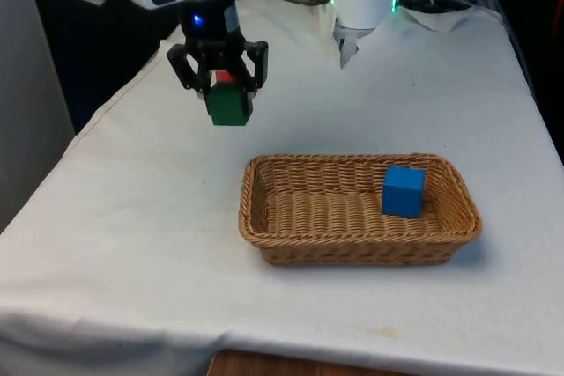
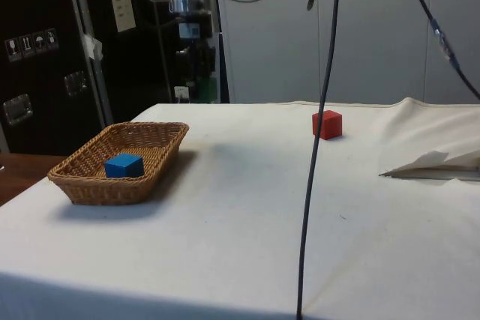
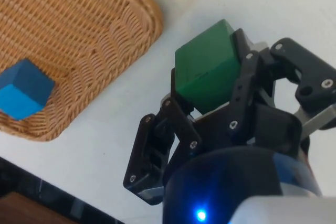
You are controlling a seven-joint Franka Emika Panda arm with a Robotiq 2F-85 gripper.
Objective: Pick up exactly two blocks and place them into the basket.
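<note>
The pincer [image 1: 227,94], clamped on a green block [image 1: 230,106], hangs above the bench [image 1: 132,217] beside the basket [image 1: 264,244], which holds a blue block [image 1: 404,191], ready to carry across.

Basket [image 1: 264,184] half bare beside blue block [image 1: 404,191]; open cloth [image 1: 150,217] around.

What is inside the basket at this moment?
Inside the wicker basket lies one blue block, near one end. The rest of its floor is bare weave. The green block is outside it, held in the gripper above the cloth.
</note>
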